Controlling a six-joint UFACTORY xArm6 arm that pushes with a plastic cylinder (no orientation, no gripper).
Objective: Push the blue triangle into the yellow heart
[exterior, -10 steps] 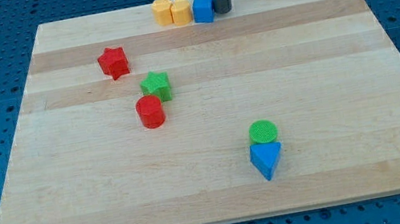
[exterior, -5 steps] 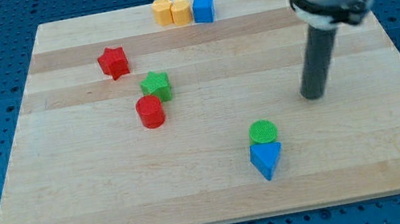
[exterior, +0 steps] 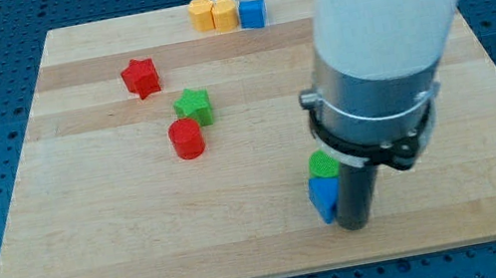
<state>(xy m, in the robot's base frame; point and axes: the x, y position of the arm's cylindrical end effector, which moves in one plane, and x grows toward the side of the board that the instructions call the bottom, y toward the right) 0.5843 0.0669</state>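
Basically nothing done yet. No claw here, just a rod; my tip (exterior: 358,224) sits lower centre-right, touching the blue triangle (exterior: 321,197) on its right. The yellow heart (exterior: 201,13) is well apart at the worktop (exterior: 93,236) top edge, so the whole push remains.

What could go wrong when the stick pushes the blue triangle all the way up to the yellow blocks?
1. The green round block touches the blue triangle on its far side, so it may get shoved along.
2. My tip sits at the triangle's right, so a push may send it toward the view's left, not the yellow heart.
3. The red cylinder and green star lie near that long path.
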